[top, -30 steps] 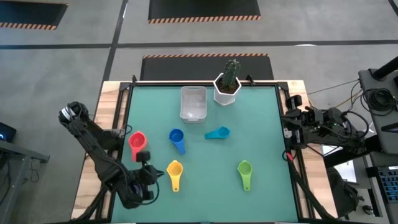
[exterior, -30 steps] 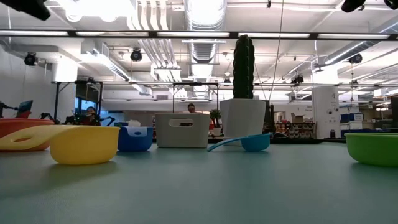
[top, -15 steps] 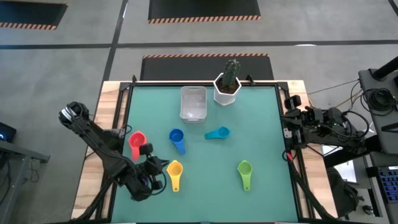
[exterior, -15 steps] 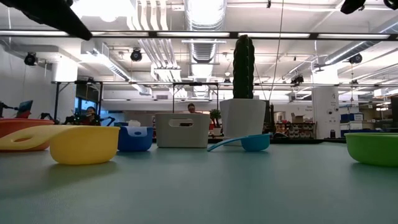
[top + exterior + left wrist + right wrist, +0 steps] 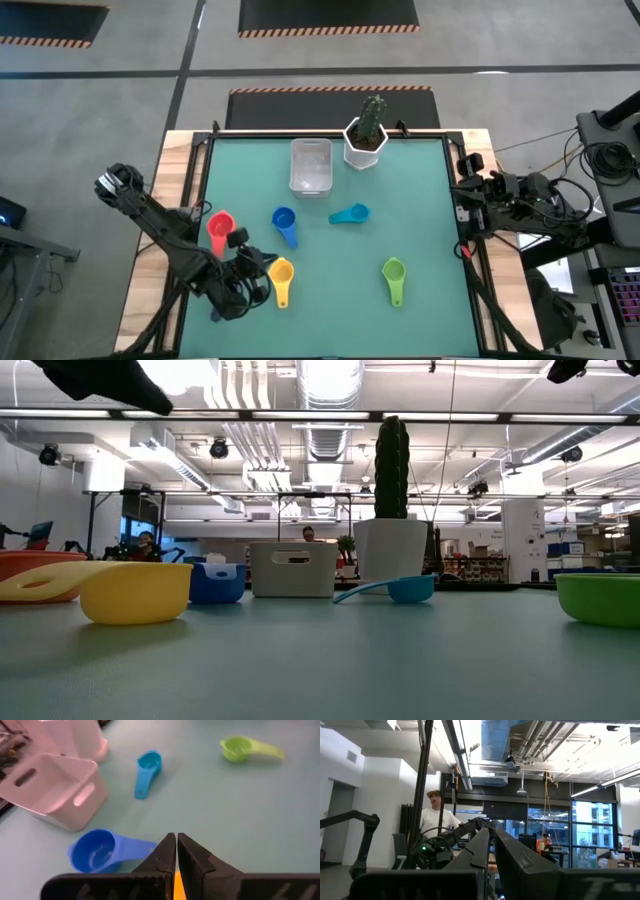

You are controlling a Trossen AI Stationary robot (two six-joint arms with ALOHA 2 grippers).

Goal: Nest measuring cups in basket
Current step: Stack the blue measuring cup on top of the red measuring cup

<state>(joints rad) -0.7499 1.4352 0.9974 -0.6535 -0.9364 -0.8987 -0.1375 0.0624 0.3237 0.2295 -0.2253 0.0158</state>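
Observation:
Several measuring cups lie bowl-up on the green table: red (image 5: pixel 220 228), blue (image 5: pixel 284 224), teal (image 5: pixel 350 213), yellow (image 5: pixel 281 272) and green (image 5: pixel 393 275). The clear basket (image 5: pixel 311 165) stands at the far middle. My left gripper (image 5: pixel 258 270) hovers shut just left of the yellow cup, above the table. In its wrist view the shut fingers (image 5: pixel 176 847) point past the blue cup (image 5: pixel 97 851) toward open table. My right gripper (image 5: pixel 491 837) is shut and waits at the table's right edge (image 5: pixel 470 190), pointing up into the room.
A white hexagonal pot with a cactus (image 5: pixel 366 140) stands right of the basket at the far edge. A raised frame (image 5: pixel 200 200) borders the table. Open green surface lies between the cups and along the near edge. A person shows in the room beyond (image 5: pixel 435 817).
My left gripper has moved from the near-left corner toward the table's right, closer to the yellow cup, keeping about the same height and rolling its wrist. It has stayed shut. The cups and the basket have not moved.

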